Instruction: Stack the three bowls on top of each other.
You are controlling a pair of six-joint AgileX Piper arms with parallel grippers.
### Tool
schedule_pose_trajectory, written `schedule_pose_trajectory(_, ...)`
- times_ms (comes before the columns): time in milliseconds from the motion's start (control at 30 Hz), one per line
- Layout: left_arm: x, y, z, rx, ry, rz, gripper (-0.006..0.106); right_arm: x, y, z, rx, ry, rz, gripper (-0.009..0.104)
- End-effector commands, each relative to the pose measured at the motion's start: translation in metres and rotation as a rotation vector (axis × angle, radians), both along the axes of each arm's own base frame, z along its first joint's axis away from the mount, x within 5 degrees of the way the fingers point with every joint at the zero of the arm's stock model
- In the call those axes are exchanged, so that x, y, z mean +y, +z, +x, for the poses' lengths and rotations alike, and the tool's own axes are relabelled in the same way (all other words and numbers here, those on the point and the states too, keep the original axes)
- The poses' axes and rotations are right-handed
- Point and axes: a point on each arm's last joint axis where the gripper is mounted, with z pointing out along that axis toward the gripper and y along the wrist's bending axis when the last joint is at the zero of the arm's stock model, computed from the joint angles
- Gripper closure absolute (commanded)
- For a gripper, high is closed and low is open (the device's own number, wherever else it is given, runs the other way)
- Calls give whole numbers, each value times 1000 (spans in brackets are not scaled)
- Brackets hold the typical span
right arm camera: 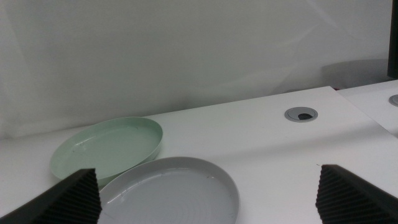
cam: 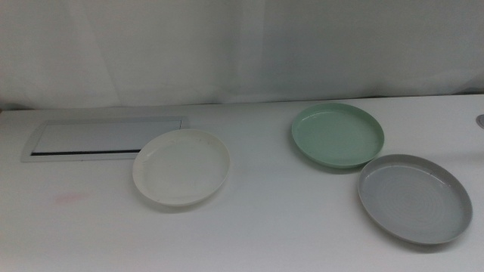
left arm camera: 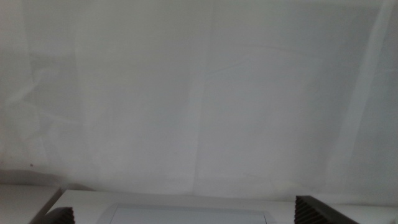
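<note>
Three shallow bowls lie apart on the white table in the middle view. The white bowl [cam: 181, 167] is left of centre. The mint green bowl [cam: 337, 134] is right of centre, farther back. The grey bowl [cam: 414, 198] is at the front right, close beside the green one. Neither arm shows in the middle view. My right gripper [right arm camera: 208, 202] is open and empty; the grey bowl [right arm camera: 168, 196] lies just ahead of its jaws, the green bowl [right arm camera: 106, 149] beyond it. My left gripper [left arm camera: 183, 218] is open and empty, facing the backdrop.
A flat white rectangular panel with a dark slot [cam: 102, 138] lies at the back left, touching the white bowl's rim; its edge shows in the left wrist view [left arm camera: 186, 214]. A grey cable grommet [right arm camera: 301, 114] sits in the table at the right. A white curtain backs the table.
</note>
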Motion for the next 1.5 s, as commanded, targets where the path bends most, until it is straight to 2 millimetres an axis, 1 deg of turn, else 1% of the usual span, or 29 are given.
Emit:
schedule_pose_trajectory(0, 0, 15, 11, 57, -1, 6, 11, 0, -10, -1, -7, 8, -5, 1)
schedule_pose_trajectory(33, 0, 21, 17, 72, -2, 13, 13, 0, -10, -1, -7, 8, -5, 1)
schedule_pose_trajectory(67, -1, 31, 31, 107, -9, -16, 16, 0, -10, -1, -7, 8, -5, 1)
schedule_pose_trajectory(100, -1, 37, 39, 128, -12, -34, 18, 0, -10, -1, -7, 8, -5, 1)
schedule_pose_trajectory(167, -3, 56, 72, 240, -27, -78, 18, 0, -10, -1, -7, 8, -5, 1)
schedule_pose_trajectory(200, -4, 60, 83, 282, -37, -86, 18, 0, -10, -1, -7, 8, -5, 1)
schedule_pose_trajectory(367, -11, 74, 135, 474, -109, -76, 18, 0, -10, -1, -7, 8, -5, 1)
schedule_pose_trajectory(400, -13, 75, 146, 511, -119, -74, 18, 0, -10, -1, -7, 8, -5, 1)
schedule_pose_trajectory(433, -18, 72, 166, 577, -136, -74, 18, 0, -10, -1, -7, 8, -5, 1)
schedule_pose_trajectory(467, -22, 69, 177, 620, -146, -78, 18, 0, -10, -1, -7, 8, -5, 1)
schedule_pose_trajectory(533, -29, 59, 196, 712, -156, -98, 18, 0, -10, -1, -7, 8, -5, 1)
schedule_pose_trajectory(633, -40, 33, 223, 855, -156, -109, 18, 1, -10, -1, -12, 9, -5, 1)
schedule_pose_trajectory(700, -46, 15, 237, 932, -116, -105, 18, 1, -10, -1, -12, 9, -5, 1)
schedule_pose_trajectory(767, -50, 0, 247, 978, -64, -89, 18, 1, -10, -1, -12, 9, -5, 1)
schedule_pose_trajectory(867, -58, -21, 259, 1019, -20, -61, 18, 1, -10, -1, -12, 9, -5, 1)
schedule_pose_trajectory(1000, -62, -47, 273, 1069, 20, -82, 18, 1, -10, -1, -12, 9, -5, 1)
schedule_pose_trajectory(1100, -64, -64, 281, 1093, 28, -92, 18, 1, -10, -1, -12, 9, -5, 1)
schedule_pose_trajectory(1133, -66, -74, 287, 1095, 31, -101, 18, 1, -10, -1, -12, 9, -5, 1)
schedule_pose_trajectory(1300, -70, -101, 301, 1102, 17, -95, 18, 1, -10, -1, -12, 9, -5, 1)
schedule_pose_trajectory(1367, -73, -124, 311, 1117, 6, -87, 18, 1, -10, -1, -12, 9, -5, 1)
schedule_pose_trajectory(1467, -75, -137, 319, 1137, -1, -74, 18, 1, -10, -1, -12, 9, -5, 1)
